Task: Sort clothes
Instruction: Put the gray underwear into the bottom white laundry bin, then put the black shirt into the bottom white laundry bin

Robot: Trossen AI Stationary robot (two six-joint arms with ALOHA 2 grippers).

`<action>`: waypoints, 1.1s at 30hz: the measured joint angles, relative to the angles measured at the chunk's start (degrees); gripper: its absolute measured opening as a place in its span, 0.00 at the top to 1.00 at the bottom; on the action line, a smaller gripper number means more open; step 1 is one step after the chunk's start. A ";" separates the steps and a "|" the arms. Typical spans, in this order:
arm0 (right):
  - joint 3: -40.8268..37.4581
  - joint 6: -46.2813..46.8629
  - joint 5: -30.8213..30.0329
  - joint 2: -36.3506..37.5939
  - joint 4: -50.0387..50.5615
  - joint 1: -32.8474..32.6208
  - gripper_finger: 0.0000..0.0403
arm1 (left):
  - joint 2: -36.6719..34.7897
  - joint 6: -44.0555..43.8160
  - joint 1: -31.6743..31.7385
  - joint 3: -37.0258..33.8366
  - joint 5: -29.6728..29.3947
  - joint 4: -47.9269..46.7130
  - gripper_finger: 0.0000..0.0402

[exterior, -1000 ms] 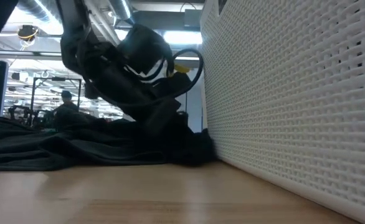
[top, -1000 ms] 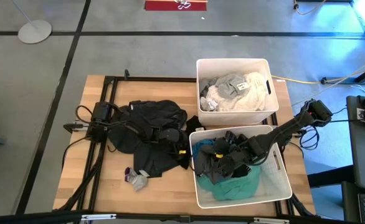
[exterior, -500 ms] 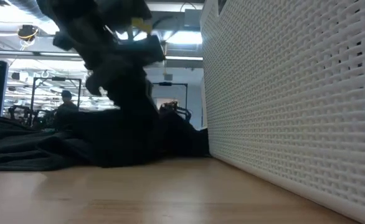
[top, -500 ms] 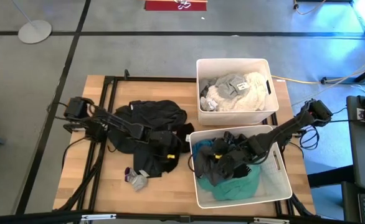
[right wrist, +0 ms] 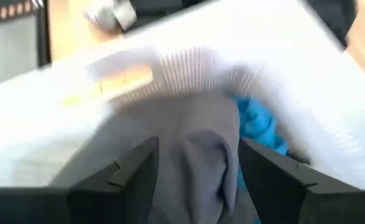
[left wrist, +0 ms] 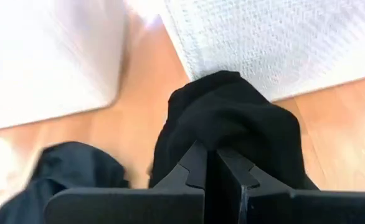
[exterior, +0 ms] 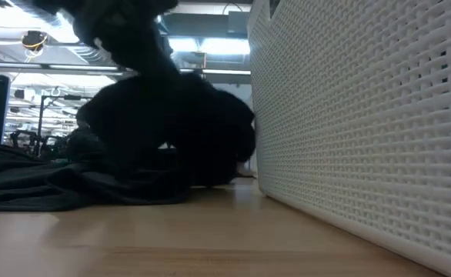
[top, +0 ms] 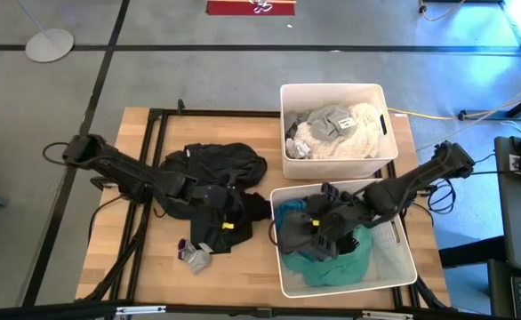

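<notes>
A small black garment (top: 254, 208) hangs from my left gripper (top: 232, 217), which is shut on it between the dark pile of clothes (top: 212, 169) and the near white bin (top: 409, 258). In the left wrist view the black cloth (left wrist: 232, 118) bulges past the shut fingertips (left wrist: 212, 158). My right gripper (top: 319, 233) is open over the near bin. Grey cloth (right wrist: 195, 155) shows between its fingers, above a dark grey garment (top: 296, 238) and a teal one (top: 345, 264). My left gripper pinches a bunched fold of the black garment (left wrist: 223, 138) between its two shut fingers, slanting down from the table's left side. The garment hangs below the fingers as a dark lump, and its lower end (exterior: 202, 181) seems still on the table. My right gripper has grey cloth between its spread fingers; whether it touches the cloth I cannot tell.
The far white bin (top: 333, 87) holds white, cream and light grey clothes. A small grey sock (top: 194, 255) lies near the table's front edge. The near bin's mesh wall (exterior: 364, 123) stands close to the right of the lifted garment. A black frame (top: 154, 124) runs over the table's left part.
My left gripper has gone up and toward the table's left edge, away from the near bin's wall. The black garment has come up with it off the table beside the bin. My right gripper has risen over the near bin and has stayed open.
</notes>
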State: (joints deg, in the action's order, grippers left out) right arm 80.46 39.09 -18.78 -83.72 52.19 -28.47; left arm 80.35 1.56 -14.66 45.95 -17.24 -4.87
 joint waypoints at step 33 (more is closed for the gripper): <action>6.01 -45.09 -8.90 -17.00 -36.81 10.97 0.45 | -14.16 3.70 -3.47 0.11 -7.64 0.81 0.99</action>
State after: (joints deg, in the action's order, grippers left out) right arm 86.48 -6.00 -27.68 -100.73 15.38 -17.50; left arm 66.19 5.25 -18.13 46.06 -24.87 -4.06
